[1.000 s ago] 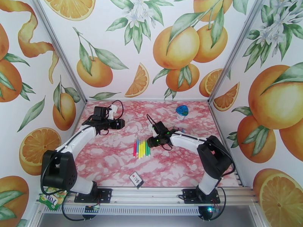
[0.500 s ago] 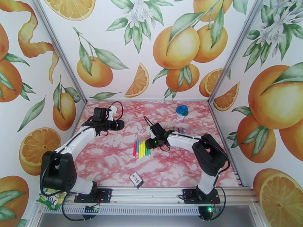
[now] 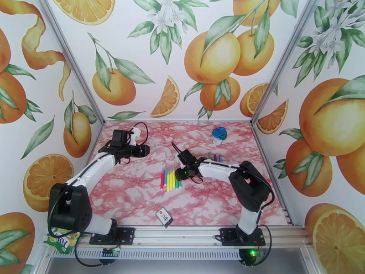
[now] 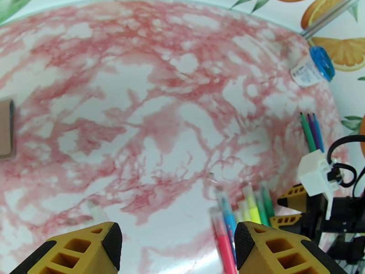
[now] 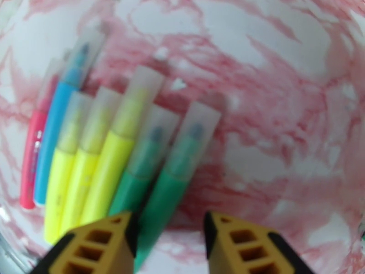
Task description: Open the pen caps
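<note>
Closest to me, near the front edge of the pink-and-white marbled table [image 3: 137,197], lies a small black-and-white printed card [image 3: 164,217]. Beyond it, mid-table, I see a row of seven thin plastic marker pens [image 3: 170,179] lying side by side: one pink, one blue, three yellow, two green. Through the right wrist camera, the frosted translucent pen caps [image 5: 145,87] are all seated on their pens, pointing away from the fingers. The right gripper [image 5: 169,227] hangs low over the green end of the row, its jaws spread. The body of the outermost green pen [image 5: 169,188] runs into the gap close to one finger; I can't tell whether that finger touches it. Just behind the right arm, three more thin pens, green, purple and blue [image 3: 214,157], lie together. Off to the left, the left gripper [image 4: 178,243] hovers over bare table, its jaws wide apart with nothing between them. Farthest back rests a round clear container with a blue lid [image 3: 219,134].
</note>
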Tool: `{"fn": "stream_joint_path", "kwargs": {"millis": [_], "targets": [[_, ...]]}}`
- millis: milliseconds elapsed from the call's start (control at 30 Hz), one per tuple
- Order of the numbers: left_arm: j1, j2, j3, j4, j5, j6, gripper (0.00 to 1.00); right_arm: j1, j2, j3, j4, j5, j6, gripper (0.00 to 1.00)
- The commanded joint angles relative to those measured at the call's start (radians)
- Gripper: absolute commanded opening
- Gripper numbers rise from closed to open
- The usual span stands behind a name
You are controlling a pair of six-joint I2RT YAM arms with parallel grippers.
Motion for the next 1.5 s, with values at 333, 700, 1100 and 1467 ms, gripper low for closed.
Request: {"fn": "stream_joint_path", "kwargs": {"millis": [333,700,1100,1467], "targets": [[0.003,-0.053,-0.018,0.006,-0.013,0.01,0.7,0.009,0.023,0.044,-0.099,0.154,0.031,0.4],[0.008,-0.072,-0.023,0.008,-0.003,0.009,0.73,0.032,0.016,0.013,-0.12,0.169,0.057,0.39],[0.01,-0.042,-0.012,0.033,0.025,-0.01,0.73,0.035,0.042,0.007,-0.122,0.167,0.062,0.27],[0.007,-0.011,0.004,0.112,0.209,-0.068,0.73,0.019,0.01,-0.002,-0.054,0.136,0.076,0.15]]}}
